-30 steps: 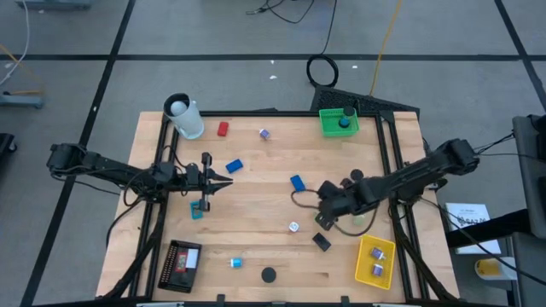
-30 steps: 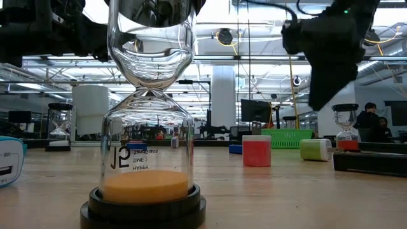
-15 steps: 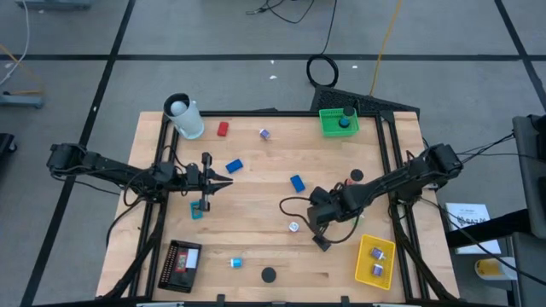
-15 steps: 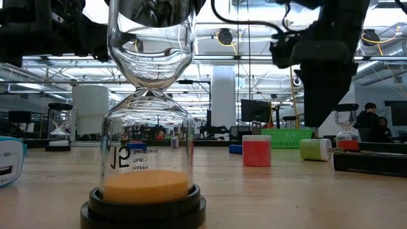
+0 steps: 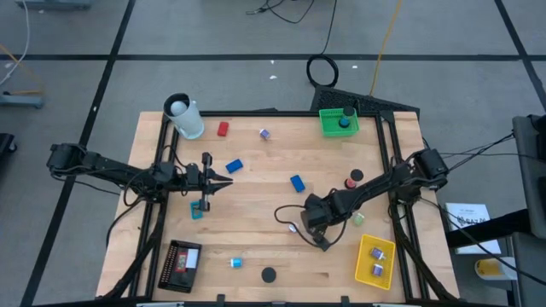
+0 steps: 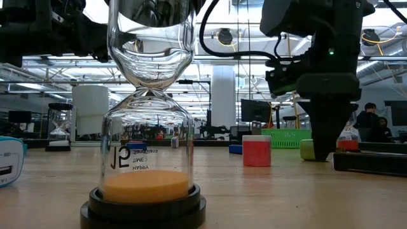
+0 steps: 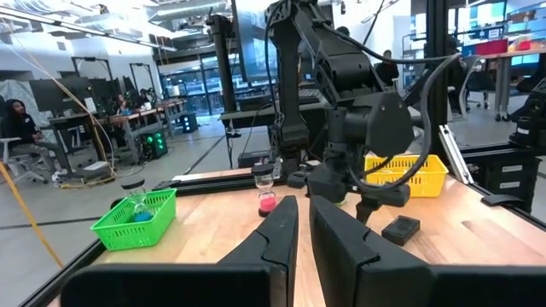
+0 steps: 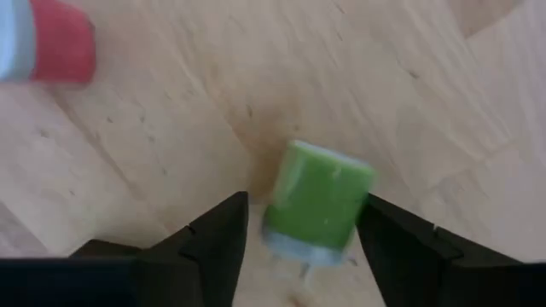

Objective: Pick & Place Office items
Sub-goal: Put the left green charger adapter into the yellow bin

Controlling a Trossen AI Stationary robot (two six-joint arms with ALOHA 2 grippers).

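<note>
A small green cylinder (image 8: pixel 317 192) with a pale end lies on its side on the wooden table (image 5: pixel 256 213). My right gripper (image 8: pixel 303 205) points down over it, open, with one finger on each side. In the high view that gripper (image 5: pixel 311 220) hides the cylinder. In the low view it (image 6: pixel 324 143) reaches the table top, and the cylinder (image 6: pixel 306 149) peeks out beside it. A red block with a white top (image 6: pixel 256 151) stands just to its left. My left gripper (image 5: pixel 223 180) waits shut above the table's left half. My right gripper comes at the green cylinder from above, its fingers across the cylinder's curved sides (image 8: pixel 277 205). A gap shows at one finger. The other finger (image 8: pixel 384 230) meets the cylinder's outline, and I cannot tell whether it touches. The cylinder rests on the table.
A black block (image 5: pixel 322 242) lies just nearer than the right gripper, and a yellow tray (image 5: pixel 375 260) sits at the near right. A green tray (image 5: pixel 339 122) stands far right and a white cup (image 5: pixel 183 117) far left. An orange-sand hourglass (image 6: pixel 146 127) stands by the near edge, with blue blocks (image 5: pixel 296 182) mid-table.
My right gripper has moved toward the table's left and near edges and come down to the table top, tipping steeper, so that its fingers now stand around the green cylinder. The cylinder and the other items have stayed where they were.
</note>
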